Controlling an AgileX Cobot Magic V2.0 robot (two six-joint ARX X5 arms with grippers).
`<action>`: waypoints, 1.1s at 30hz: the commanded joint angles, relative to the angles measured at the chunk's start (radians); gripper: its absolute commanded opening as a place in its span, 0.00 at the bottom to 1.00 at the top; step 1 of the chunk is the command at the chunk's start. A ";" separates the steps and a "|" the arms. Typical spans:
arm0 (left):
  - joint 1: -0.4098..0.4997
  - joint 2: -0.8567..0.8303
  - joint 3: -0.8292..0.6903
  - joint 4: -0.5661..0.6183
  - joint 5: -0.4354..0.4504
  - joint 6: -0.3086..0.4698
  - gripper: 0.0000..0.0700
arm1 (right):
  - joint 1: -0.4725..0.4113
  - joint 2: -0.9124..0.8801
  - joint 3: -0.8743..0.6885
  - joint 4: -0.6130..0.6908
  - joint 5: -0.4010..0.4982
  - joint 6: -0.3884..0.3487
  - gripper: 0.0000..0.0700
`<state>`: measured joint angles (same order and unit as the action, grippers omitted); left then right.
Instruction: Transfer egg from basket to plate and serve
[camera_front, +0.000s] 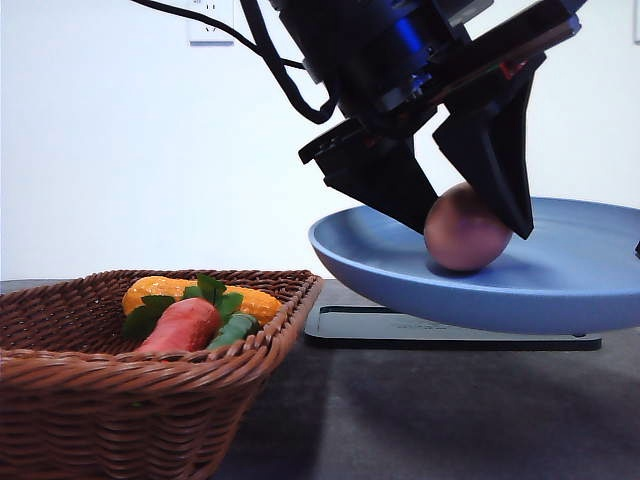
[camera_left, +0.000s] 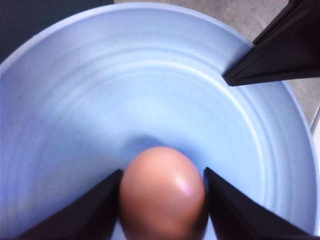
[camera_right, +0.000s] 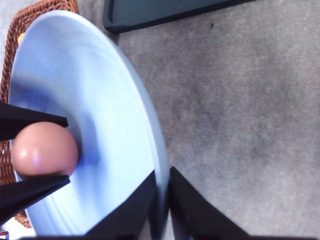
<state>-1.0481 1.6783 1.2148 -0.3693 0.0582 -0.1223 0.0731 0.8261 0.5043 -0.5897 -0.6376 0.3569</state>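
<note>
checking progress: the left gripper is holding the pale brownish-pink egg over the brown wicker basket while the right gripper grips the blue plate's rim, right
Not quite. The left gripper holds the pale brownish-pink oval egg in the wide round blue plate, not over the brown woven wicker basket, as the front view shows. The right gripper does grip the plate's rim.

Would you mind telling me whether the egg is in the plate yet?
Yes: the egg rests on the plate, with the left end effector around it.

Lab bench — bare white wall (camera_front: 120, 150)
</note>
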 joint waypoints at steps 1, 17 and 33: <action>-0.012 0.023 0.016 0.004 0.001 0.003 0.58 | 0.004 0.003 0.016 0.009 -0.020 0.009 0.00; 0.032 -0.227 0.021 -0.074 -0.065 0.004 0.58 | 0.003 0.156 0.016 0.021 -0.021 -0.005 0.00; 0.144 -0.680 0.021 -0.203 -0.377 0.051 0.58 | -0.080 0.615 0.290 0.205 -0.027 -0.034 0.00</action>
<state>-0.8972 0.9968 1.2152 -0.5764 -0.3078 -0.0920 -0.0033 1.4090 0.7578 -0.3988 -0.6533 0.3368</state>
